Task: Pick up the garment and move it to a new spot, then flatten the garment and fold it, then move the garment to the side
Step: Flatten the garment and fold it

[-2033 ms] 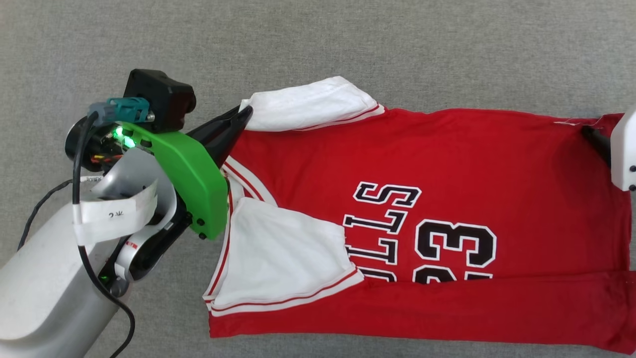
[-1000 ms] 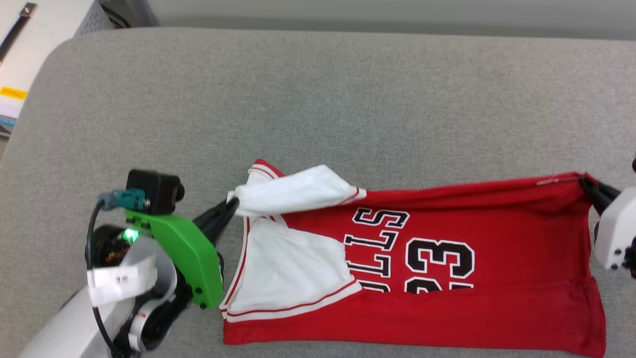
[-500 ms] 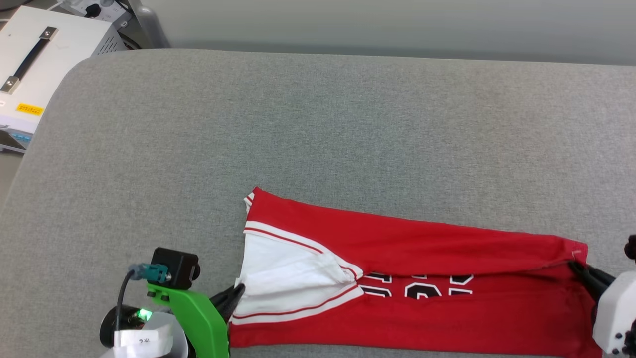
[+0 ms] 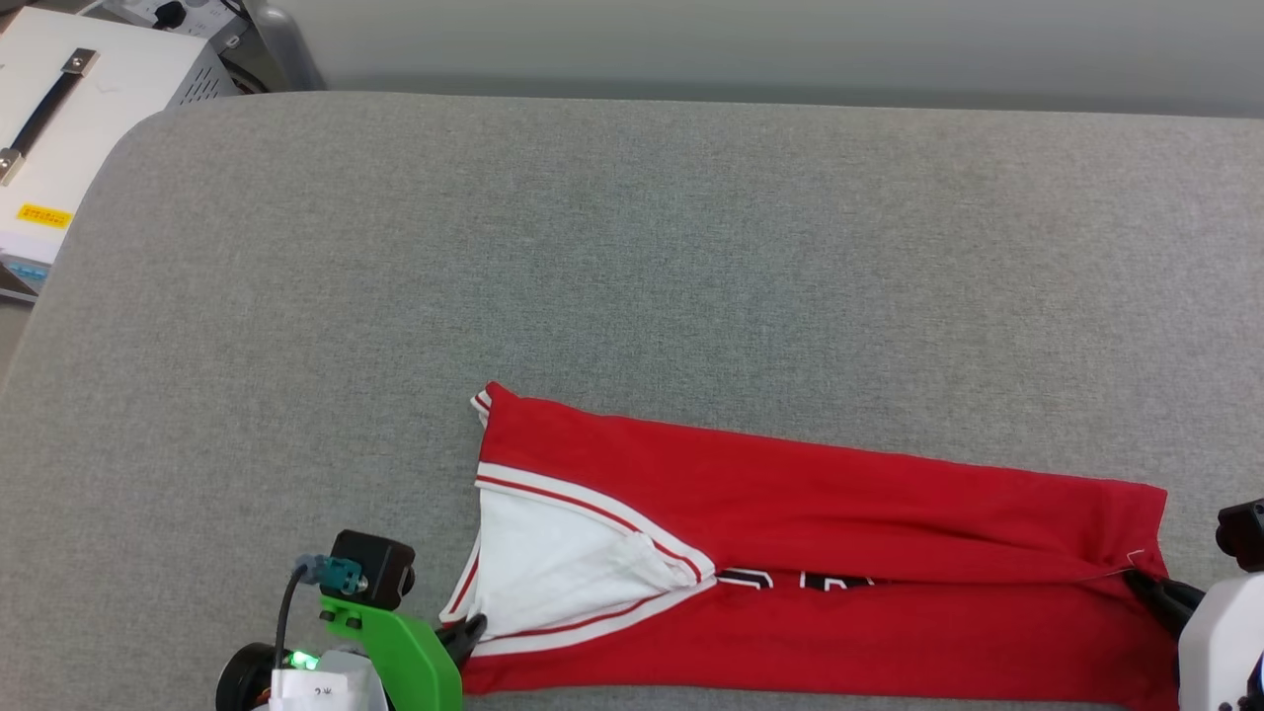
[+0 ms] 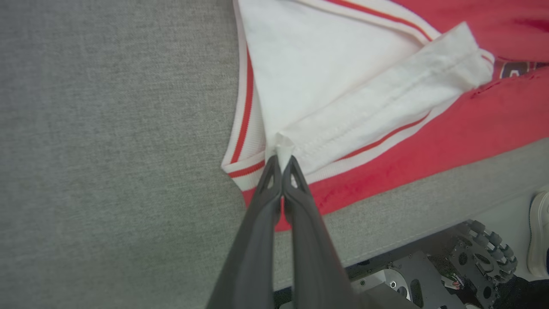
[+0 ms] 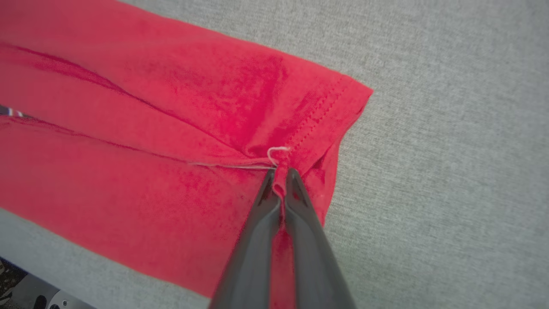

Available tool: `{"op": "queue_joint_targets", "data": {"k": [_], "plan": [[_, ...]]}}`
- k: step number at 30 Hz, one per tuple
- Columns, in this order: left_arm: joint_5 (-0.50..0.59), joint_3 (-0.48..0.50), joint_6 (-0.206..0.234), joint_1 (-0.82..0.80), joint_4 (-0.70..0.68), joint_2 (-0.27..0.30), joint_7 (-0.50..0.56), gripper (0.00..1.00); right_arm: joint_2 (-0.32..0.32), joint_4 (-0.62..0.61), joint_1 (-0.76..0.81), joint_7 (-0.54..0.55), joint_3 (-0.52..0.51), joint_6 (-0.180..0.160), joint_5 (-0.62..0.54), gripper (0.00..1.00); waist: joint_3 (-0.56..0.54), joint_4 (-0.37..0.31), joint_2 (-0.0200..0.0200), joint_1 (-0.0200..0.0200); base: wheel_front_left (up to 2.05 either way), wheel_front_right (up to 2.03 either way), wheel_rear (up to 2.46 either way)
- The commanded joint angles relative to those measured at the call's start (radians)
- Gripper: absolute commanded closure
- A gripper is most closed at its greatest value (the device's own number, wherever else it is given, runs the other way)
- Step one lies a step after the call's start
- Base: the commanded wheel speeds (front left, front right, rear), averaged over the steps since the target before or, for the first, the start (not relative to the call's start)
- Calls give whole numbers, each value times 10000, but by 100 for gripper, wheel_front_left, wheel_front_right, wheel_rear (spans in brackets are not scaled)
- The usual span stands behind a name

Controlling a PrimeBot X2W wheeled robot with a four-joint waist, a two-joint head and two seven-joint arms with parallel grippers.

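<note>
Finding: the garment point(image 4: 820, 513) lies along the near edge of the grey worktop point(image 4: 632, 247), stretched left to right as a long narrow band. Its far half is laid over toward me, so only a sliver of the black lettering shows between the layers.

Left claw point(image 5: 283, 161): closed, pinching a tuck of the white sleeve point(image 4: 563, 563) at the collar end, just above the striped trim.

Right claw point(image 6: 281, 174): closed, pinching the red hem point(image 6: 321, 111) at the opposite end, where a loose pale thread curls beside my fingertips.

Assessment: I judge the folding step to be in hand, at the lengthwise fold. The cloth between my two grips looks taut and nearly flat on the worktop, with one long crease running along the upper layer.

Next move, in my judgement: set both pinched corners down square with the lower edge, then part both claws and lift away without dragging the top layer. The sleeve needs care, as its flap sits loose. A crosswise fold and the move to the side remain.
</note>
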Motion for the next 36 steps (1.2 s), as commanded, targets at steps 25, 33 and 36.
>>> {"op": "queue_joint_targets", "data": {"k": [25,33,36], "plan": [[1169,1613,196,-430,460,-863,-5091,0,1810,-1293,481,1345,-2788,-9,-683,0,-1012,99,0,1,0,0,0],[1807,2383,-68,-280,879,-1233,-5997,0,3224,-611,539,2040,-3814,-9,-1723,0,-740,125,0,1,0,0,0],[2238,3061,-411,-79,901,-1564,-6023,0,3676,154,380,2039,-4175,-9,-1971,0,-555,190,0,1,0,0,0]]}}
